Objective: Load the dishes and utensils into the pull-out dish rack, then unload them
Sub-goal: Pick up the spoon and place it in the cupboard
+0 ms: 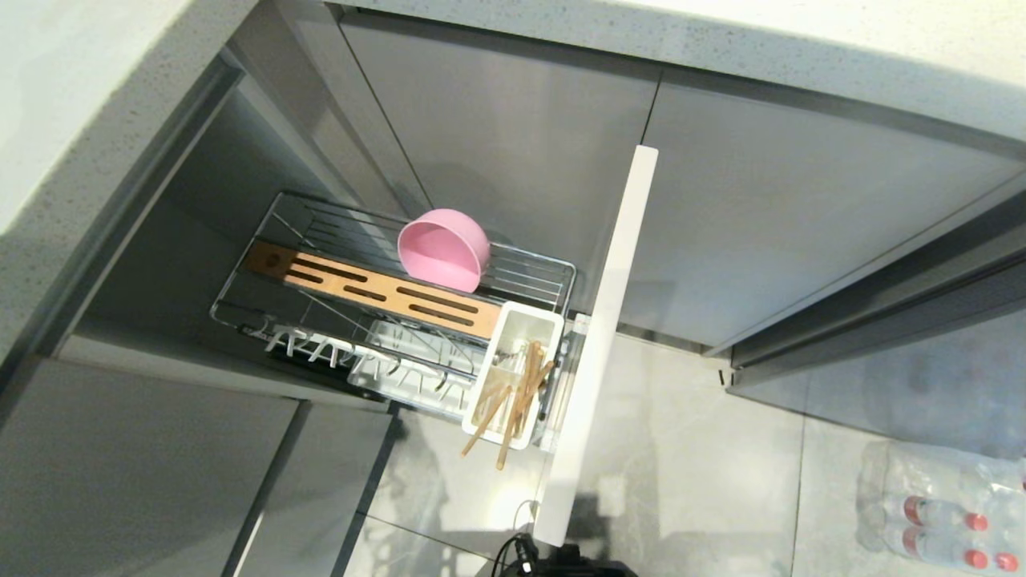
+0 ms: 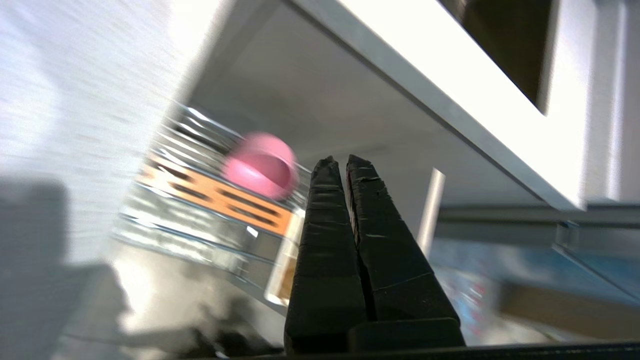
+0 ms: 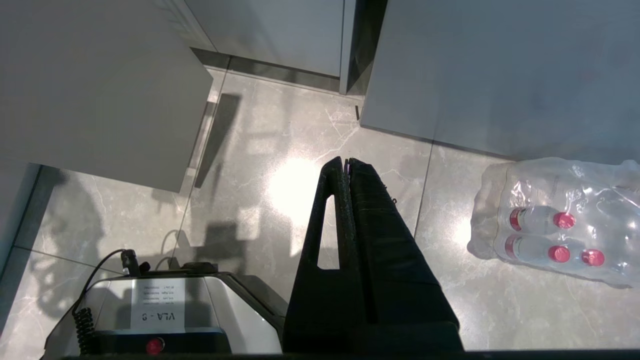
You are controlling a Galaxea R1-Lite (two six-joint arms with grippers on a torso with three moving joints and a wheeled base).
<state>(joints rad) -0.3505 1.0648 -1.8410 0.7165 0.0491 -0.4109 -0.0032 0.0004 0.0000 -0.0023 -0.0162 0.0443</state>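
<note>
The pull-out dish rack point(image 1: 240, 276) stands drawn out of the cabinet, with its pale front panel point(image 1: 605, 320) on the right. A pink bowl point(image 1: 443, 248) rests tilted on the wire grid behind the slotted wooden strip point(image 1: 377, 292). Wooden chopsticks point(image 1: 513, 409) stick out of the white utensil cup point(image 1: 517, 353). The white pronged tray point(image 1: 385, 361) holds no plate. My left gripper point(image 2: 337, 162) is shut and empty, some way from the bowl point(image 2: 260, 165) and the rack point(image 2: 200, 200). My right gripper point(image 3: 346, 161) hangs shut and empty over the floor. Neither arm appears in the head view.
A countertop point(image 1: 721, 48) runs above grey cabinet doors point(image 1: 801, 208). A wrapped pack of water bottles point(image 1: 938, 505) lies on the floor at the right point(image 3: 560, 235). The robot's base point(image 3: 155, 310) is below the right gripper. An open cabinet bay point(image 1: 160, 264) lies behind the rack.
</note>
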